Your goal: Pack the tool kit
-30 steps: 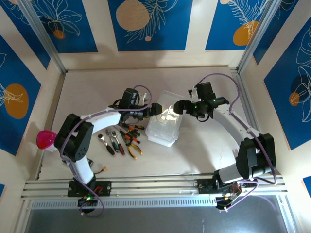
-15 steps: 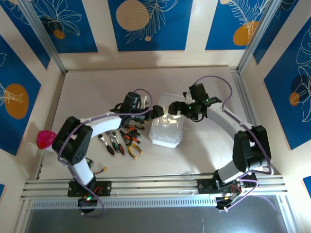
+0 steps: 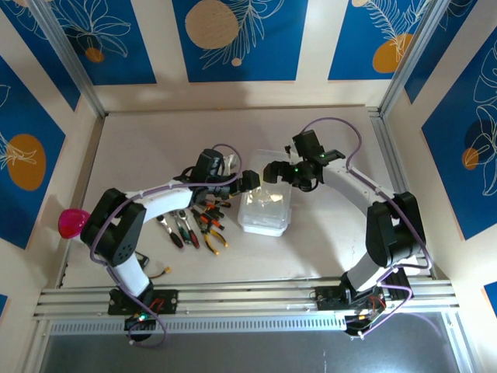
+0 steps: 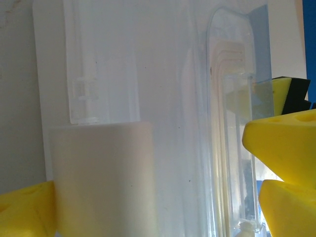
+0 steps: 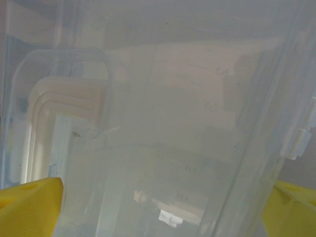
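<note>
- Tool kit case [image 3: 265, 208] sits mid-table, with the loose tools [image 3: 198, 221] lying at its 9 o'clock, none packed as far as I can see.
- Left gripper [image 3: 250, 180] is at the case's 11 o'clock, jaws spread wide astride clear plastic, clamping nothing.
- Right gripper [image 3: 272, 172] is at 12 o'clock, equally wide, holding nothing.
- My worry: both crowd one edge, so they could clash.
- One nudge could slide or tip that light case.

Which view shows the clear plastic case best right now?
Top external: the clear plastic case is seen nearly whole, beside the hand tools. The wrist views sit close against it, showing translucent walls and moulded ribs, not its outline.
</note>
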Robot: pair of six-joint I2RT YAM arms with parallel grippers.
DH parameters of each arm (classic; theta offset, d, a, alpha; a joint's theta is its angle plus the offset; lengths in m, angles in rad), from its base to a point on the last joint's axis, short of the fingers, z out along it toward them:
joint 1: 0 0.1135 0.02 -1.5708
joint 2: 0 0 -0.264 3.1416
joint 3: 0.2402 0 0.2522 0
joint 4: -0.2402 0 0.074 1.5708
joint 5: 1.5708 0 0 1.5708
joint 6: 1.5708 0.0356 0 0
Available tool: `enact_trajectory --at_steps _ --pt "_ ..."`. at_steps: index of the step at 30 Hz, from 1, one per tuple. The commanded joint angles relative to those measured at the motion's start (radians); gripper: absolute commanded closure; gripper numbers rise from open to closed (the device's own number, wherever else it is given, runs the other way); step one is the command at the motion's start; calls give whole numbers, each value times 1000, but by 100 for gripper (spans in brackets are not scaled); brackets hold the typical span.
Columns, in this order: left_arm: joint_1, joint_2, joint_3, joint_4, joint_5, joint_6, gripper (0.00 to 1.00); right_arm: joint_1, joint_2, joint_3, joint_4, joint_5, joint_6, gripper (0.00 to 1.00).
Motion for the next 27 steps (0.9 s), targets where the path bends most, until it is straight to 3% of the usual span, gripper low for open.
enact_trajectory --at_steps 1,11,18,27 --pt "1 -42 8 11 22 23 0 23 50 35 -51 12 -27 1" --pt "9 -41 1 29 45 31 0 36 118 120 -134 46 -75 0" --pt "50 -67 -16 30 67 52 0 3 86 135 -142 21 -111 17" --pt "85 -98 -34 -10 77 84 0 -75 20 108 -62 -150 -165 20"
